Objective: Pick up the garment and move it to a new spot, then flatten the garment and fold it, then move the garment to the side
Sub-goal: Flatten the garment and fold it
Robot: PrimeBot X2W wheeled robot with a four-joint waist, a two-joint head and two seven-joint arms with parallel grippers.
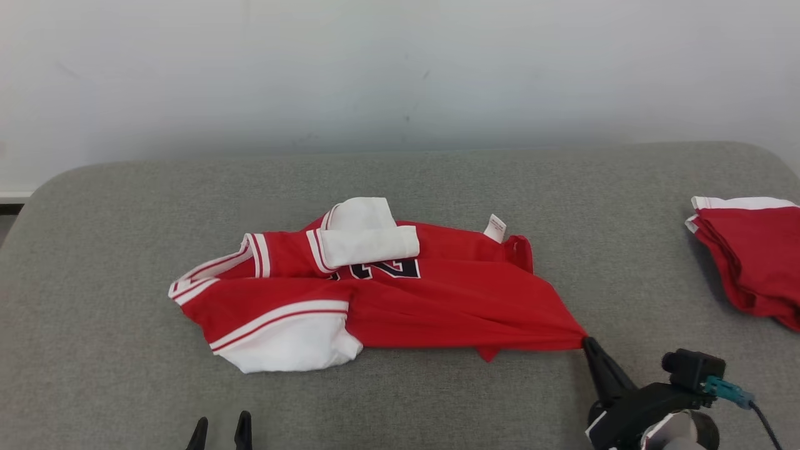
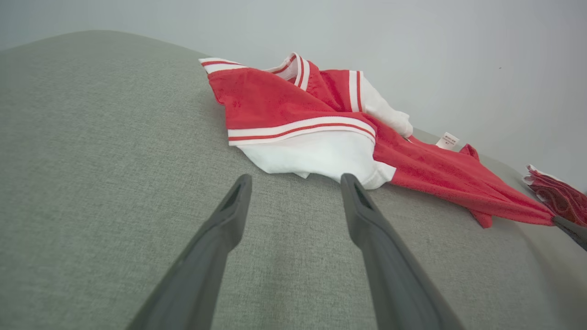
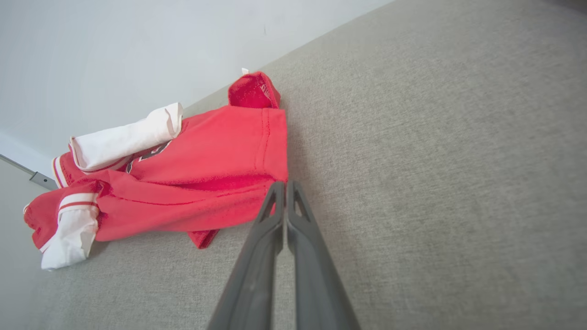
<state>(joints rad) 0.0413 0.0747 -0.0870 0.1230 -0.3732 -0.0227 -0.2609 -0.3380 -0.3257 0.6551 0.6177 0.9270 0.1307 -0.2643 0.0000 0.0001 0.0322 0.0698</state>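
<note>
The garment (image 1: pixel 400 294) is a red jersey with white sleeves and red-and-white striped trim, lying crumpled in the middle of the grey padded table (image 1: pixel 437 187). My right gripper (image 1: pixel 587 342) is shut on the jersey's lower right corner, and the cloth is drawn into a taut point toward it. In the right wrist view the two fingers press together at the hem (image 3: pixel 279 176) of the garment (image 3: pixel 202 178). My left gripper (image 1: pixel 220 426) stands open near the table's front edge. Its fingertips point at the white sleeve (image 2: pixel 321 156), a short way from it.
A second red and white garment (image 1: pixel 750 256) lies folded at the table's right edge, also seen far right as a red pile (image 2: pixel 559 197) in the left wrist view. A pale wall rises behind the table.
</note>
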